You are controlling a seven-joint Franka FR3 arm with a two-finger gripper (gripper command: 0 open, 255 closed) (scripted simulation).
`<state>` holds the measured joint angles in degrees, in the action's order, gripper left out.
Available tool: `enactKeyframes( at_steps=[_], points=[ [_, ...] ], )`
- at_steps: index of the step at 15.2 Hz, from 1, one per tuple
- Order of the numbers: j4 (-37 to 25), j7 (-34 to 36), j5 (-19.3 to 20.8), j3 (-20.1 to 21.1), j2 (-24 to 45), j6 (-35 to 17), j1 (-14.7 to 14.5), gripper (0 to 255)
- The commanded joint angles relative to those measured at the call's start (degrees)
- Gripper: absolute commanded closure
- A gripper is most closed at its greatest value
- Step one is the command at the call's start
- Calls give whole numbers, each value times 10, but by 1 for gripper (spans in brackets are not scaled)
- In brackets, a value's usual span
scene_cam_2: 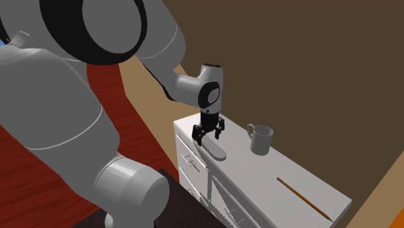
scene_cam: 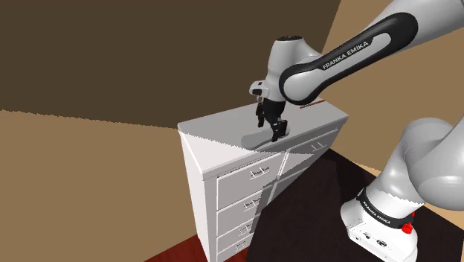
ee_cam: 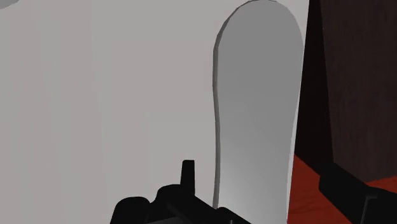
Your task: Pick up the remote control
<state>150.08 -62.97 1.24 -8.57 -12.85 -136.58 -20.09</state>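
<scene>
Shoulder view: claw [scene_cam: 274,128] poised fingers-down just above the white dresser [scene_cam: 223,145] top, presumably to take a flat object from overhead; second exterior view: pale grey remote control [scene_cam_2: 217,151] lies flat directly beneath the claw [scene_cam_2: 208,134], reaching out past it; mug [scene_cam_2: 260,139] stands well apart; wrist view: claw [ee_cam: 261,183] spread wide, straddling the remote control [ee_cam: 257,108] near one end; neither finger visibly touches; nothing gripped.
</scene>
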Motion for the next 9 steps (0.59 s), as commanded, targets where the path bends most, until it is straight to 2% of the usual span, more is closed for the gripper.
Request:
enactKeyframes(
  at_steps=[1, 3, 4, 9],
  points=[
    [6, -2, -3, -1, 17, -23, -1, 0],
    [6, -2, -3, -1, 17, -23, -1, 0],
    [6, -2, -3, -1, 16, -23, -1, 255],
    [6, -2, -3, -1, 16, -23, -1, 255]
  ],
)
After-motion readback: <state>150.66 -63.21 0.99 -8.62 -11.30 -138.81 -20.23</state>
